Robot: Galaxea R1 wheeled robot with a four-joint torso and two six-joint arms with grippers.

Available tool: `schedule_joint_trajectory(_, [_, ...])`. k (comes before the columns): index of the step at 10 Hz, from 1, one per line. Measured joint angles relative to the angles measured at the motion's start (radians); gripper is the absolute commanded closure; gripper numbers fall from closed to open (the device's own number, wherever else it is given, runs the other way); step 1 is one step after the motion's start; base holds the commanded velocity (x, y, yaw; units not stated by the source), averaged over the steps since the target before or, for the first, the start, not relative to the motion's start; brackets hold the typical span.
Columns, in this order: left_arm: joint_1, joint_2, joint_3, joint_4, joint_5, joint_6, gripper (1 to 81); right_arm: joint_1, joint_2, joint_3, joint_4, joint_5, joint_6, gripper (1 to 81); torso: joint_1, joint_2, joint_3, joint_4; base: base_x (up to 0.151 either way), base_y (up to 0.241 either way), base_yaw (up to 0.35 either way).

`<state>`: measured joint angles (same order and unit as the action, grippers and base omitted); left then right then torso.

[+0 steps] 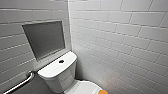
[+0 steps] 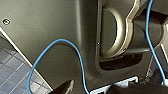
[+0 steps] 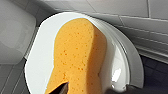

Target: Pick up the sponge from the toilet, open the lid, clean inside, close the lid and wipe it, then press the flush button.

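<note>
The white toilet stands in the corner, and the dark round flush button sits in the middle of its tank top. At the head view's lower edge the lid is down, with a bit of the orange sponge on it. From the right wrist the sponge lies flat on the closed lid, close below my right gripper. That gripper is open, with one dark fingertip at the sponge's near end. My left gripper hangs open beside the robot's own body, holding nothing.
A metal grab bar runs along the left wall beside the tank. A grey recessed panel sits above the tank. White tiled walls close in on both sides. A blue cable and dark floor tiles show by the left wrist.
</note>
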<state>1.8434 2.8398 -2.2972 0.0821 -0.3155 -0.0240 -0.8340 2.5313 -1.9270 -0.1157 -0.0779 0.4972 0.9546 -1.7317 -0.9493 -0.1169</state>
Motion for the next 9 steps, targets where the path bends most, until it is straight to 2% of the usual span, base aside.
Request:
schedule_joint_trajectory(3, [0.000, 0.000, 0.000, 0.000, 0.000, 0.000, 1.0, 0.000, 0.104, -0.096, 0.000, -0.002, 0.000, 1.0, 0.000, 0.000, 0.000, 0.000, 0.000, 0.000, 0.000])
schedule_joint_trajectory(6, [0.002, 0.000, 0.000, 0.000, -0.003, 0.000, 1.0, 0.006, 0.114, -0.104, 0.001, -0.001, 0.000, 1.0, 0.008, -0.012, 0.000, 0.000, 0.000, 0.000, 0.000])
schedule_joint_trajectory(9, [0.008, 0.000, 0.000, 0.000, -0.003, 0.000, 1.0, 0.009, 0.115, -0.106, 0.005, -0.005, 0.001, 1.0, 0.041, -0.078, 0.000, 0.000, 0.000, 0.000, 0.000])
